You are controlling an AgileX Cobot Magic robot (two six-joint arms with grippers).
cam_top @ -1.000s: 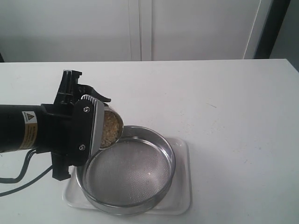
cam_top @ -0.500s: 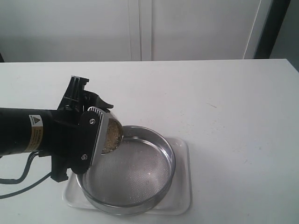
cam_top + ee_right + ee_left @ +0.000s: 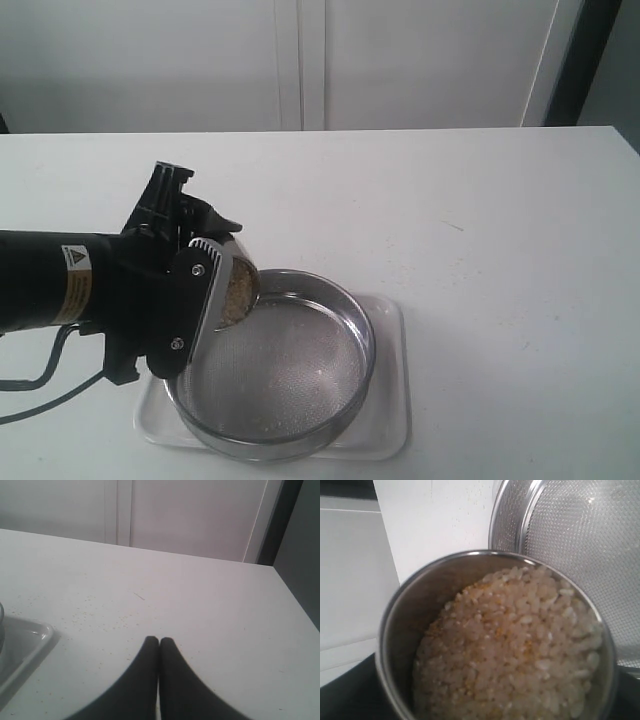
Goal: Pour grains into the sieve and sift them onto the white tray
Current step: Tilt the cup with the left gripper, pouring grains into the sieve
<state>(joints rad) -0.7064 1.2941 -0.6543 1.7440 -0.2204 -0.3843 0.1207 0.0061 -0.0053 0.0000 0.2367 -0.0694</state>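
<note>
— The left gripper [image 3: 215,268] clamps the tipped steel cup [image 3: 240,290], grains [image 3: 515,650] heaped at its lip. The sieve [image 3: 300,375] sits just below, on the white tray [image 3: 392,420].
— Tilt slowly, with the lip inside the sieve's rim. The right gripper [image 3: 159,647] is pinched shut and empty.

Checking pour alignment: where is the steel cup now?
Exterior view, left side: the steel cup tilts in the left gripper by the sieve, at its left rim.
</note>
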